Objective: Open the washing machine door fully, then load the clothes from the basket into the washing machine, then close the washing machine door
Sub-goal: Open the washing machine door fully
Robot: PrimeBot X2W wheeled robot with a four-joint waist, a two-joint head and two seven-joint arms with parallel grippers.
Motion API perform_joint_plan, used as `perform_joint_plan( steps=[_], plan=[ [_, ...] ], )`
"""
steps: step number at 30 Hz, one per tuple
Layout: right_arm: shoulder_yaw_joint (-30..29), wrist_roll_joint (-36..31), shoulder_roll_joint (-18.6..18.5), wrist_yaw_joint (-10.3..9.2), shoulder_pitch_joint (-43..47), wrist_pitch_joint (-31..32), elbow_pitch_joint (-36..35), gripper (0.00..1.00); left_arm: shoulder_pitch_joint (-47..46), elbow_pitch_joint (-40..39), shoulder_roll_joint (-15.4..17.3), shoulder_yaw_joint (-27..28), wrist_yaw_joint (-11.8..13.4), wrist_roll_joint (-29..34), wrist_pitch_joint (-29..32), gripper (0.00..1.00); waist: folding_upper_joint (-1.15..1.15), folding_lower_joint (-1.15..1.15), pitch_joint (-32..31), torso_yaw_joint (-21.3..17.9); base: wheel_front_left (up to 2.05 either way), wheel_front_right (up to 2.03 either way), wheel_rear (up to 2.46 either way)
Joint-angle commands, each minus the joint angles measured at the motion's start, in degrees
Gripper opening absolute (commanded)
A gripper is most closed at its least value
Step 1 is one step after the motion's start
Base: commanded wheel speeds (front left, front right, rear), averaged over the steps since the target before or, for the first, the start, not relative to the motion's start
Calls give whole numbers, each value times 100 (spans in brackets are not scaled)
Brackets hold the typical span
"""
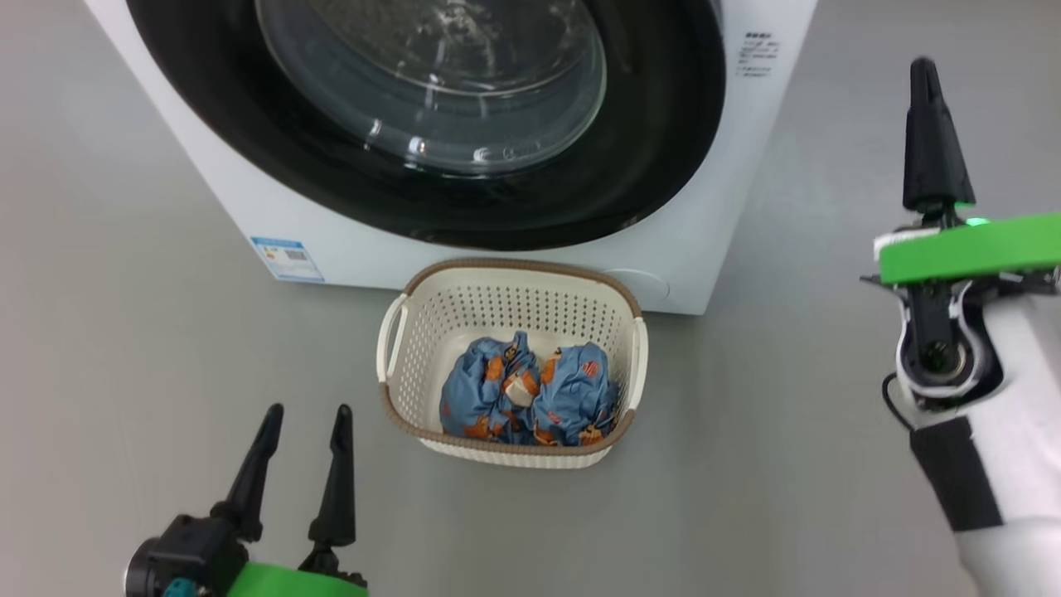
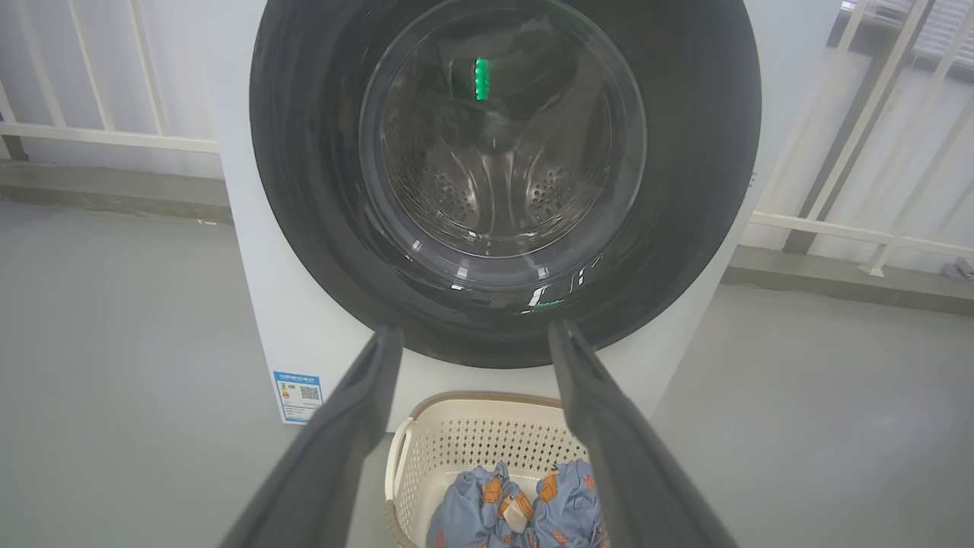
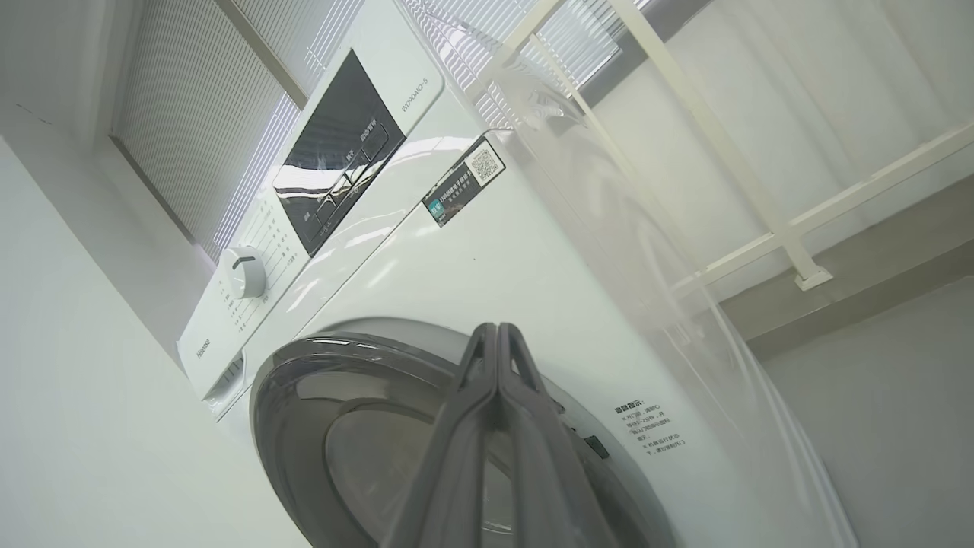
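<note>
Your washer is a white, smooth-sided box. Its door is round, with a wide glossy black rim around a bulging clear glass bowl, and it sits shut against the front. Through the glass, in the left wrist view, you can see the perforated steel drum. A small blue label is stuck low on the front's left corner.

The basket stands on the grey floor just in front of the washer, below the door. It is a cream plastic rectangle with rounded corners, rows of holes in its walls, a brown woven-look rim and 2 side handles. The clothes lie crumpled in its bottom: soft light blue fabric with orange and brown prints, much smaller than the basket.

Your left gripper hangs low, just left of the basket and apart from it, its 2 long dark tapered fingers spread wide and holding nothing. From its wrist, the clothes lie low between the fingers and the door stands beyond the tips.

Your right gripper is raised off the washer's right side, well apart from the basket, fingers pressed together into 1 point with nothing between them. From its wrist, the tips point up at the door's upper rim, with the dial and the dark glossy panel higher up.
</note>
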Motion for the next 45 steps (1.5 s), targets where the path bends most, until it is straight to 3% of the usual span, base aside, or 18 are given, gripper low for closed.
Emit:
perform_joint_plan(
  steps=[1, 7, 11, 15, 21, 31, 45],
  plan=[
    [329, 534, -179, 26, -328, -27, -39, 0, -251, -165, 55, 130, -12, -51, -38, 100, 0, 0, 174, 132, 0, 0, 0],
    [859, 1899, -726, 26, -826, -16, 211, 0, -394, -168, 43, 25, -12, -72, -38, 100, 0, 0, 346, 230, 0, 0, 0],
    [1241, 2834, -1204, 26, -1194, 380, 227, 0, -503, -177, 35, -66, -12, -102, -38, 100, 0, 0, 521, 327, 0, 0, 0],
    [1616, 3178, -1657, 26, -1527, 871, 307, 0, -623, -156, 28, -191, -12, -131, -38, 100, 0, 0, 716, 440, 0, 0, 0],
    [1794, 3752, -2023, 26, -1924, 1657, 386, 0, -781, -126, 17, -370, -12, -179, -38, 100, 0, 0, 989, 583, 0, 0, 0],
    [1500, 4447, -2121, 26, -2438, 2998, 698, 0, -1017, -134, 18, -512, -12, -207, -38, 100, 0, 0, 1370, 695, 0, 0, 0],
    [1171, 4342, -1890, 26, -2928, 3818, 1052, 0, -1181, -197, 40, -669, -12, -239, -38, 100, 0, 0, 1693, 782, 0, 0, 0]
  ],
)
